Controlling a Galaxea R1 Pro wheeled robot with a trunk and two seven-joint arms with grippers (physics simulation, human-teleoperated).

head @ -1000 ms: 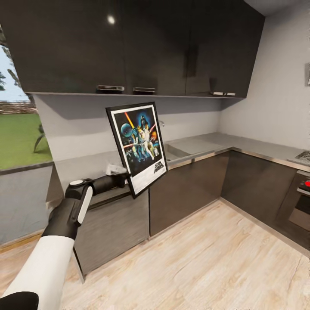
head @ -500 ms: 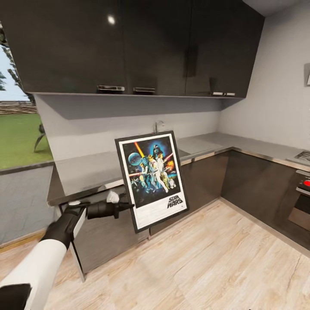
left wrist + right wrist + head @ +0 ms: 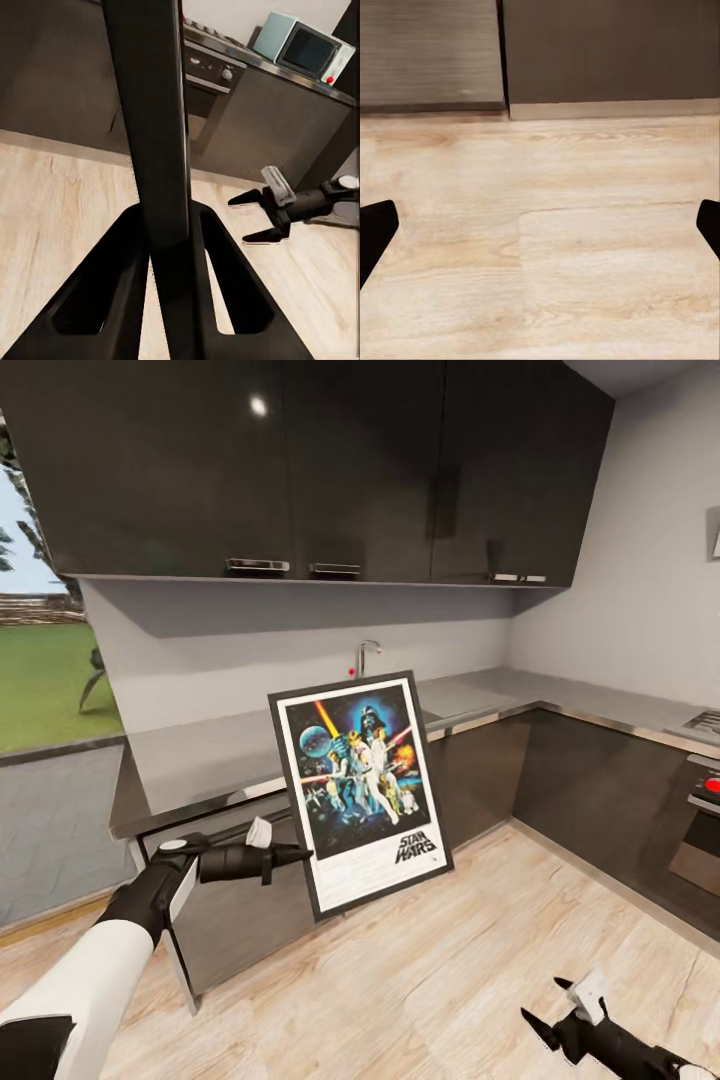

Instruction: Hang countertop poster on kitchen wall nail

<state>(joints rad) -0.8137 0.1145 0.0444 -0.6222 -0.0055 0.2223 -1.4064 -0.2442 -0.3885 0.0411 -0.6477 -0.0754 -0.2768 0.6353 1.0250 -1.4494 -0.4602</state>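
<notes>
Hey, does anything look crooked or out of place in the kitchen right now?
Only the poster: it is off the countertop, held in the air in front of the cabinets, pinched by its left edge in the left tool, and it leans slightly, top toward the left. Nothing looks spilled or damaged.

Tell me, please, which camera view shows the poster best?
The head view: the poster faces the camera whole, its edge held by the left hand. The left wrist view shows its dark edge between the fingers.

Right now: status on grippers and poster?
Left gripper shut on poster, held off the countertop. Right gripper open, empty, low over floor. No nail visible.
</notes>
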